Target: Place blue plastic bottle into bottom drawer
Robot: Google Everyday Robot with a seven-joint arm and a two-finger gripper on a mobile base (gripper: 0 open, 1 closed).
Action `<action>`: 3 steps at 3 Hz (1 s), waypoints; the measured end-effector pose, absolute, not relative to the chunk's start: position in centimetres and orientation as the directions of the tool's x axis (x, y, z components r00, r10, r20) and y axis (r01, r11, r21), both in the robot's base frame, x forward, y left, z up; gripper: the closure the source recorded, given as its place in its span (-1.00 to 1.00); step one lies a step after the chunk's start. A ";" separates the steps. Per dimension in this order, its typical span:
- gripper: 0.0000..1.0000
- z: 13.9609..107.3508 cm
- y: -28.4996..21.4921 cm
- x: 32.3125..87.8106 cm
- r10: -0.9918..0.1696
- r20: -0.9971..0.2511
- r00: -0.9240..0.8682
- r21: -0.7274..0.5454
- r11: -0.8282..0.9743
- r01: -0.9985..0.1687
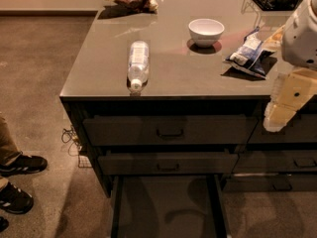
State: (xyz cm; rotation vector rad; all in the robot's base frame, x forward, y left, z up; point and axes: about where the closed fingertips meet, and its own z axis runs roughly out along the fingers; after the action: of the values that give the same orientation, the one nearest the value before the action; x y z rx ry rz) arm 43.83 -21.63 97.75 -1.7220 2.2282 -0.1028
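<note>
The bottom drawer (168,207) stands pulled out below the desk's (198,81) front edge. The gripper (286,103) hangs by the front right corner; it is open and empty. The bottle (138,63) lies cap-first at the front edge, where a glancing touch could roll it sideways.

The gripper (277,114) hangs at the right edge of view: a blocky cream-yellow piece with flat, angled faces and a paler tip. Up from the jaws, one small dark round mark sits on its upper face. Above that, the arm (302,31) is a rounded white shell with faint seams.
</note>
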 end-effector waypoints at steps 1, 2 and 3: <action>-1.00 97.8 -21.6 43.9 -0.952 -0.210 -0.222 -0.254 0.272 -0.928; -1.00 96.8 -19.8 47.1 -0.914 -0.287 -0.285 -0.265 0.362 -0.894; -1.00 96.3 -18.1 50.3 -0.843 -0.375 -0.386 -0.264 0.496 -0.827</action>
State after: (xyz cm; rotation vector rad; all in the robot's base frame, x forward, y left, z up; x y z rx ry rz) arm 50.31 -18.14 96.32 -1.3760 2.2832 -0.0462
